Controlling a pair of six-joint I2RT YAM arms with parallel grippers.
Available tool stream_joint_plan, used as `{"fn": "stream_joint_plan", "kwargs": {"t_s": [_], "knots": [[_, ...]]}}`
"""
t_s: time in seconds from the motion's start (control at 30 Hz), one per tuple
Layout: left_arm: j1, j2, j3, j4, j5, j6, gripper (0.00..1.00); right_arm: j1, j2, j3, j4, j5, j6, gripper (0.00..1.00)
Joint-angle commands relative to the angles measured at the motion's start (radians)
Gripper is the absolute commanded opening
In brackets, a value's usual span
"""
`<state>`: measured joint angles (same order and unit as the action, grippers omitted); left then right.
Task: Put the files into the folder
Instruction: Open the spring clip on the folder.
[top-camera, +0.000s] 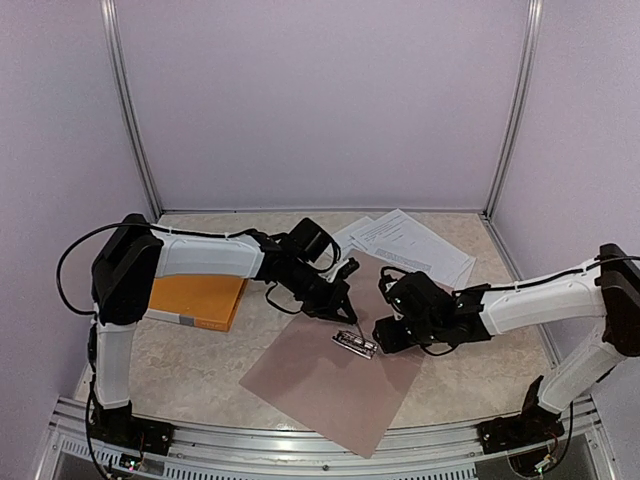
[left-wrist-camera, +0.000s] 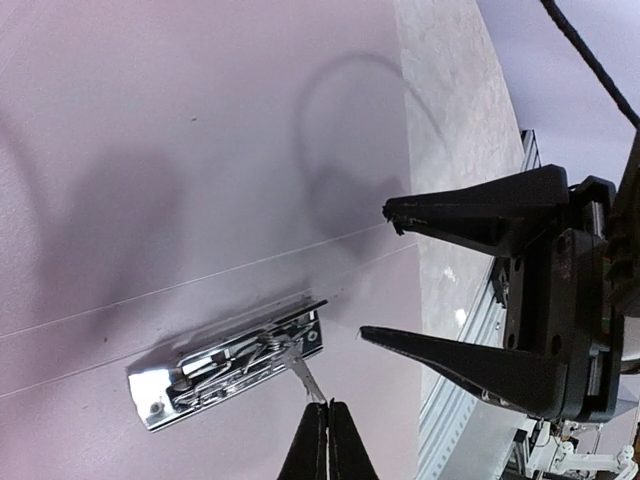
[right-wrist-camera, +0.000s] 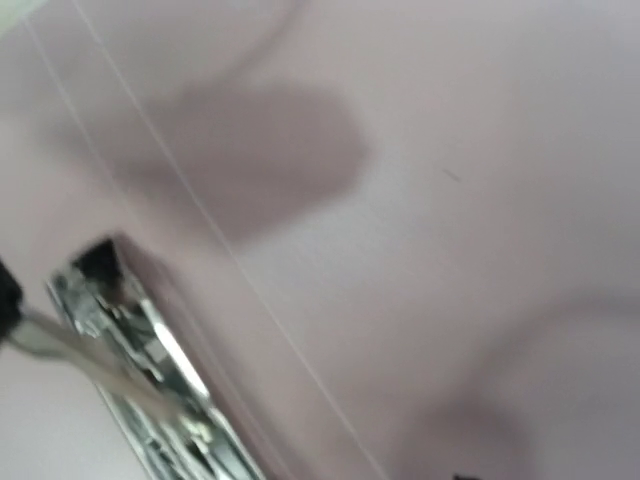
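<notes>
Step in hand looks like opening the clamp (top-camera: 355, 345) on the folder (top-camera: 320, 390), which lies open flat mid-desk (top-camera: 200, 370). Left fingers (left-wrist-camera: 315, 452) are pinched shut on the clamp lever (left-wrist-camera: 303, 372). Right fingers (left-wrist-camera: 470, 215) are spread, empty, just beside it. Files (top-camera: 415, 240) lie far side, at the folder's far corner. Next: raise lever fully, right arm fetches sheets. Orange box (top-camera: 195, 300) at left, out of the way.

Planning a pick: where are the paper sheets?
The printed white paper sheets lie far back, right of centre in top view, behind the open mauve folder.
</notes>
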<state>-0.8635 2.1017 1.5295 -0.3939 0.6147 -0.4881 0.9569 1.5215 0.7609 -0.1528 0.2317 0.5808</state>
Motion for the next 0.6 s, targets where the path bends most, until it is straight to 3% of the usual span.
{"fn": "stream_joint_plan", "kwargs": {"t_s": [0.0,0.3,0.47,0.57], "knots": [[-0.026,-0.001,0.077,-0.015,0.054,0.020,0.01,0.011,-0.107,-0.059,-0.082,0.107,0.084,0.55],[-0.121,0.094,0.215,-0.074,0.072,0.091,0.08,0.007,-0.290,-0.084,-0.330,0.300,0.237,0.55],[-0.138,0.056,0.173,-0.093,0.026,0.126,0.23,0.007,-0.329,-0.124,-0.267,0.258,0.202,0.56],[-0.128,-0.031,0.073,-0.050,-0.046,0.113,0.39,0.006,-0.329,-0.148,-0.181,0.203,0.166,0.56]]}}
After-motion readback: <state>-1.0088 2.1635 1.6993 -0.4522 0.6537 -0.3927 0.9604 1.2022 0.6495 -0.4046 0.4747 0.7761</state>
